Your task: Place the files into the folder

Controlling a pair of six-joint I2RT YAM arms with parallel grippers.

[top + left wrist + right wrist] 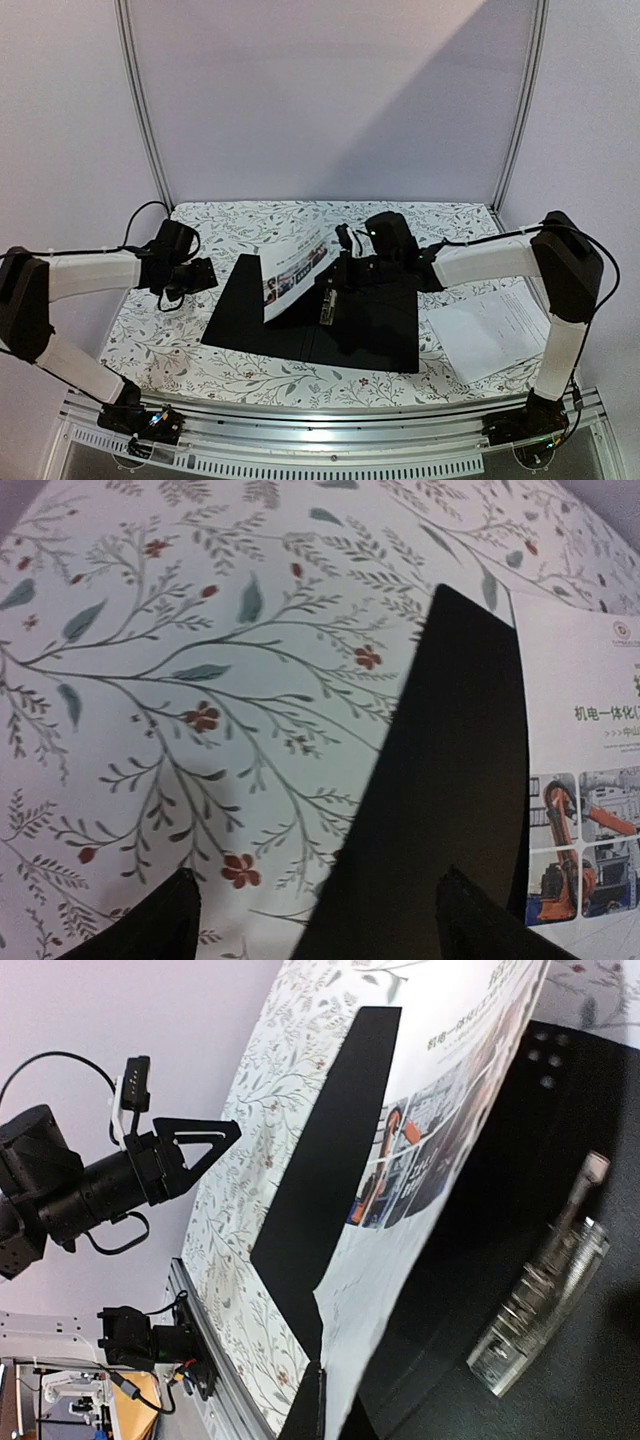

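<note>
The folder point(300, 325) lies open in the middle of the table, black inside up, with its metal clip point(327, 297) near the spine. My right gripper point(338, 268) is shut on the edge of the colour-photo leaflet point(295, 265) and holds it tilted above the folder's left half. In the right wrist view the leaflet point(420, 1210) runs up from my gripper point(335, 1410), with the clip point(545, 1300) to its right. My left gripper point(203, 272) is open and empty at the folder's left edge. In the left wrist view it point(320, 925) spans the flap's edge point(450, 780).
White text sheets point(495, 325) lie on the flowered tablecloth point(150, 330) right of the folder, under the right arm. A metal rail point(320, 425) runs along the near edge. Walls close in the back and sides.
</note>
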